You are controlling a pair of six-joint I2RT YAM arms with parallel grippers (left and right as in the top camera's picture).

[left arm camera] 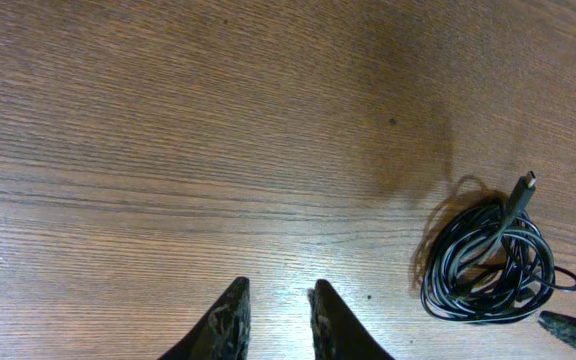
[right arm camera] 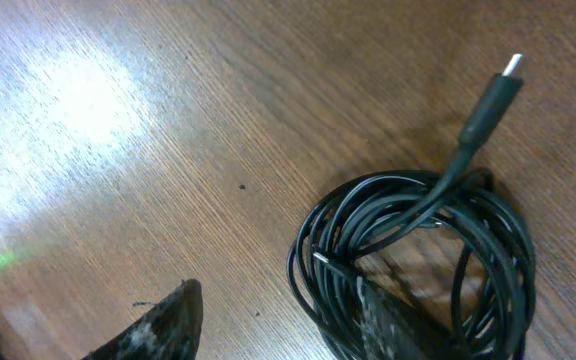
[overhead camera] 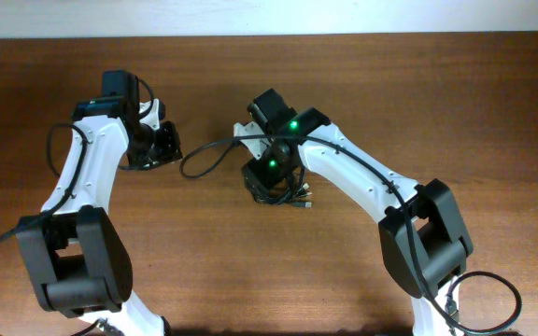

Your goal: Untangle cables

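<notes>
Cables (right arm camera: 418,240): lying coiled in one bundle on the table (right arm camera: 118,120), plug (right arm camera: 498,95) sticking out.
Right gripper (right arm camera: 278,292): hovering with jaws apart, one finger over the strands, clamping nothing.
Left gripper (left arm camera: 279,288): hanging nearly closed, empty, well apart from the coil.
Risk: pinching several strands together could be dragging the whole bundle tighter.
Writing: none readable.

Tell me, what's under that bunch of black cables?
Just the brown wooden table shows beneath the cables, peeking through the gaps in the loops. Right under the thickest strands the wood is covered, so anything small hiding there could not be seen.
</notes>
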